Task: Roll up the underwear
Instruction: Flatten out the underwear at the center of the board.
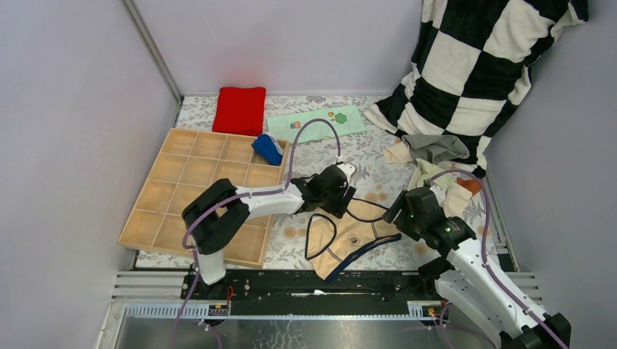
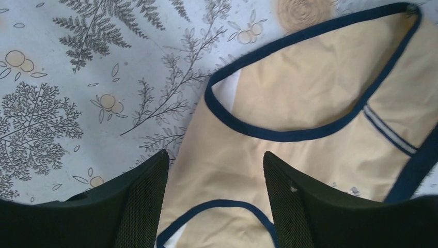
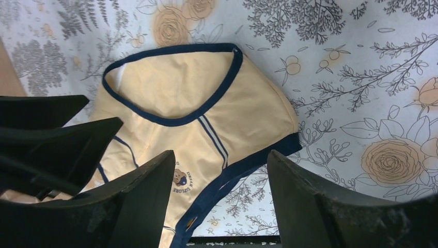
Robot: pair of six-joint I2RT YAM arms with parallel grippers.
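Top view with both wrist views. We see the tabletop under a floral cover, with a checkered cloth draped at 2 o'clock and a wooden compartment tray at 9 o'clock. A heap of unrolled briefs lies just below the checkered cloth.

The tan briefs lie spread near the centre of the tabletop, toward 6 o'clock. They are mostly flat and not yet rolled. One leg opening gapes and the dark trim curls.

The left gripper hangs over the 11 o'clock edge of the tan briefs. Its jaws stand apart, with cloth below the gap and nothing pinched. The right gripper hangs over the 2 o'clock corner, its jaws wide and empty. One blue striped brief sits at the tray's 2 o'clock corner.

We judge these the main risks:
- **Single-layer pinch:** a jaw may catch only the top layer at the gaping leg hole, so the layers slide apart and the roll skews.
- **Snagged cover:** a jaw that descends too low may grab the floral cover along with the cloth.
- **Uneven pull:** the two arms may stretch the briefs diagonally, giving a loose roll.
- **Collision:** the arms work close together and could touch over so small a garment.
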